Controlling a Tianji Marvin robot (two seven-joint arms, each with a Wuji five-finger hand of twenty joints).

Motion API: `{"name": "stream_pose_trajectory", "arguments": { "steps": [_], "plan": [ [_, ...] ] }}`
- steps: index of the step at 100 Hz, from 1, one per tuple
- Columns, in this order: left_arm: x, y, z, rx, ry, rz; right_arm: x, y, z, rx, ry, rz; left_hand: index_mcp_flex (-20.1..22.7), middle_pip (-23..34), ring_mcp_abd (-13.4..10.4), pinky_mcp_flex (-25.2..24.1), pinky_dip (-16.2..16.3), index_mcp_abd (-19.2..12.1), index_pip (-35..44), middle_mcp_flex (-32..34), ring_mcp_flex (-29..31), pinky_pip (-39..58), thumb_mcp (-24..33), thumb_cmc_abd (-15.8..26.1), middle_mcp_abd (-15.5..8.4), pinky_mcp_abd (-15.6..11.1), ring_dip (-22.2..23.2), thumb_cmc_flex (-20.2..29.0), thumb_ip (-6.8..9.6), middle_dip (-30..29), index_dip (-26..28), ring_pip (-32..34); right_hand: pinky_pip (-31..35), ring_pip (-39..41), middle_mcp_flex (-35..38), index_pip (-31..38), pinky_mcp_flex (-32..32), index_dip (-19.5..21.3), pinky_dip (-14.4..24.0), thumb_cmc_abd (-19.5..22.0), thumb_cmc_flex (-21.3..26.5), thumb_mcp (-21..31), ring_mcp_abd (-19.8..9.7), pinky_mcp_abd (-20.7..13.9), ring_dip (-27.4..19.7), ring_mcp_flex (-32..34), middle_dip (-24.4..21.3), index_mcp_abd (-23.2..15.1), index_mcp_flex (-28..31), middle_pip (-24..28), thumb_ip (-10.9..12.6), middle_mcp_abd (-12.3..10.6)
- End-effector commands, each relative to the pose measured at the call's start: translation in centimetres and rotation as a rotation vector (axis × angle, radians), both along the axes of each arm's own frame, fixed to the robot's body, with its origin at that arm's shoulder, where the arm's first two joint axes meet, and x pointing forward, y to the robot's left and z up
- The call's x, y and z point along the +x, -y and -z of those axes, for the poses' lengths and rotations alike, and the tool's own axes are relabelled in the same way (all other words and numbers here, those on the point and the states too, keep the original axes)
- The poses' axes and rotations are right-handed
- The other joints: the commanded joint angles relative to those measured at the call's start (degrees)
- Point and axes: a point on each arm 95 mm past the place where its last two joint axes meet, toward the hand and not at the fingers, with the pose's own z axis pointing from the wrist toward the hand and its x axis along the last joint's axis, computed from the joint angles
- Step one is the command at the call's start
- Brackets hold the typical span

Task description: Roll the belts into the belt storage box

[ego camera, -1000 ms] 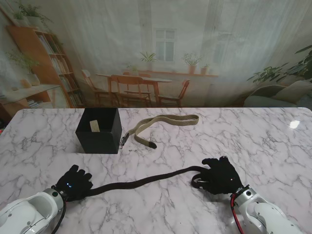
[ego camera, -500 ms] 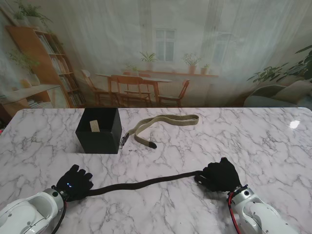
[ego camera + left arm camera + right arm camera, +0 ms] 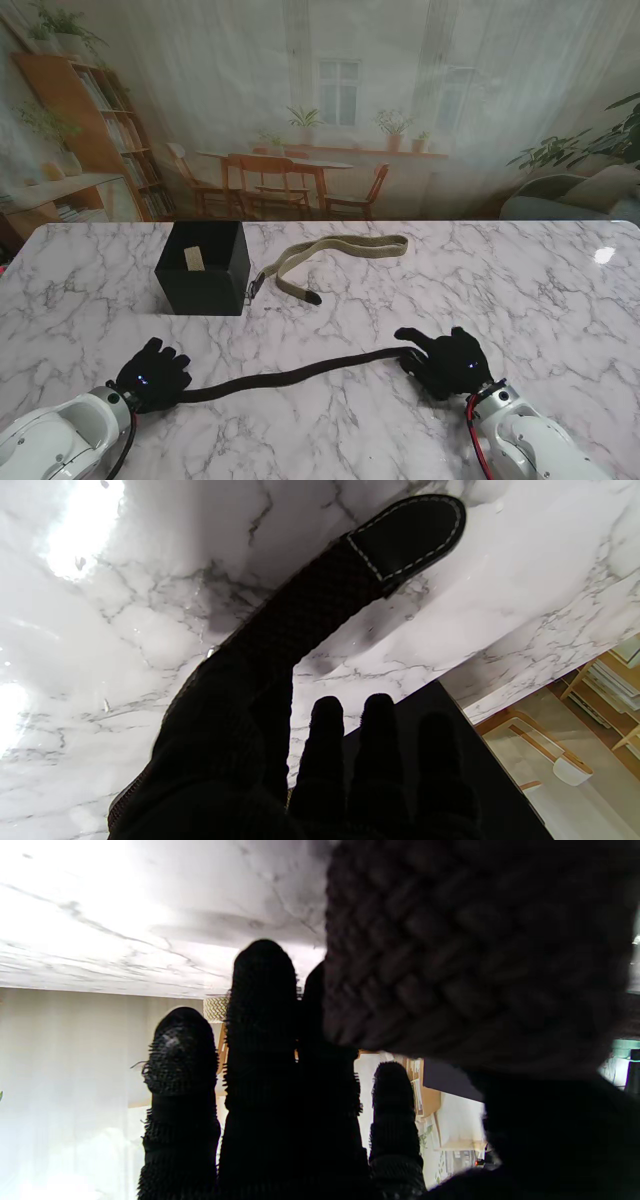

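Belts number two on the marble worktop (image 3: 560, 290). The dark woven belt (image 3: 290, 374) lies near me with its long axis running left to right, rising slightly toward the far side at its right end. Its stitched tip (image 3: 407, 532) pokes out past my left hand (image 3: 152, 374), whose fingers (image 3: 325, 750) lie fairly straight with the strap lying under the thumb side, so that hand is part open at the dark belt's left end. My right hand (image 3: 448, 362) sits on the other end, one finger stretched toward the left; the woven strap fills that wrist view close to the lens, but I cannot tell whether those fingers are closed on it or just resting against it.

The tan belt (image 3: 335, 257) lies farther off, folded into a long loop pointing left to right, its buckle end just beside the right wall of the black storage box (image 3: 203, 268). One box only, open-topped, far left of centre; a small pale tag (image 3: 194, 259) shows inside it.
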Motion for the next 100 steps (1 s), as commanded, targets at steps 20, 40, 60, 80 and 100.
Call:
{"name": "stream_pose_trajectory", "arguments": {
  "steps": [20, 40, 60, 80, 100],
  "plan": [
    [-0.2, -0.1, 0.3, 0.007, -0.018, -0.007, -0.1, 0.0, 0.3, -0.011, -0.024, -0.011, 0.1, -0.4, 0.3, -0.8, -0.1, -0.2, 1.2, 1.1, 0.9, -0.3, 0.0, 0.7, 0.7, 0.6, 0.1, 1.6, 0.41, 0.4, -0.1, 0.3, 0.9, 4.1, 6.4, 1.0, 1.6, -2.1, -1.4, 8.0, 10.1, 3.7, 0.5, 1.5, -0.5, 1.5, 0.4, -16.4, 6.7, 2.2, 2.3, -2.7],
    [-0.1, 0.0, 0.3, 0.005, -0.021, -0.008, -0.1, -0.1, 0.0, 0.003, -0.046, -0.039, 0.0, -0.4, 0.3, -0.8, -0.2, -0.3, 1.2, 1.1, 0.9, -0.3, -0.1, 0.8, 0.6, 0.6, 0.1, 1.5, 0.36, 0.4, -0.2, 0.3, -2.1, 0.1, 7.7, 13.4, -1.4, -16.3, -0.6, 1.2, 8.3, -0.8, -0.9, 0.9, -2.3, 1.5, 0.5, -5.5, 35.5, -2.6, -5.9, -2.9],
    [-0.1, 0.0, 0.4, 0.001, -0.019, -0.008, -0.2, -0.2, -0.9, -0.012, -0.104, -0.065, -0.1, -0.4, 0.3, -0.8, -0.2, -0.4, 1.2, 1.1, 0.8, -0.4, -0.1, 0.9, 0.6, 0.7, 0.1, 1.5, 0.35, 0.4, -0.2, 0.3, -3.7, -10.1, 7.6, 1.2, -2.1, 2.1, -0.5, 4.1, -9.4, -5.3, -2.5, -2.7, -5.9, 1.5, -5.5, 10.4, 44.2, -12.2, 1.5, -4.2],
    [0.1, 0.1, 0.4, -0.013, -0.006, -0.010, -0.6, -0.1, -2.8, -0.084, -0.250, -0.100, -0.3, -0.6, 0.7, -1.2, -0.2, -1.3, -1.0, 1.0, 0.5, -0.7, -1.4, 2.6, 1.0, 1.1, -0.1, -0.2, 0.02, 0.3, -2.5, 0.0, -6.5, -21.3, -1.1, -5.5, -6.7, 5.1, -0.6, 5.5, -12.5, -7.9, -4.7, -6.8, -9.5, -5.9, -10.8, 18.6, 33.5, -24.0, 3.5, -4.4],
    [0.4, 0.2, 0.0, -0.033, 0.013, 0.000, -1.2, 0.0, -3.9, -0.144, -0.387, -0.105, -1.4, -2.2, 1.3, -1.6, -0.4, -0.6, -9.2, 0.4, 0.1, -1.6, -4.1, 5.1, 1.5, 1.7, -0.8, -5.0, 0.06, -0.8, -6.5, -0.6, -11.4, -29.4, -11.7, -10.5, -9.9, 6.6, -3.9, 2.1, -11.9, 0.2, -6.7, -8.0, -16.1, -14.2, -16.1, 24.0, 22.2, -29.7, 5.1, -3.4]
  ]
}}
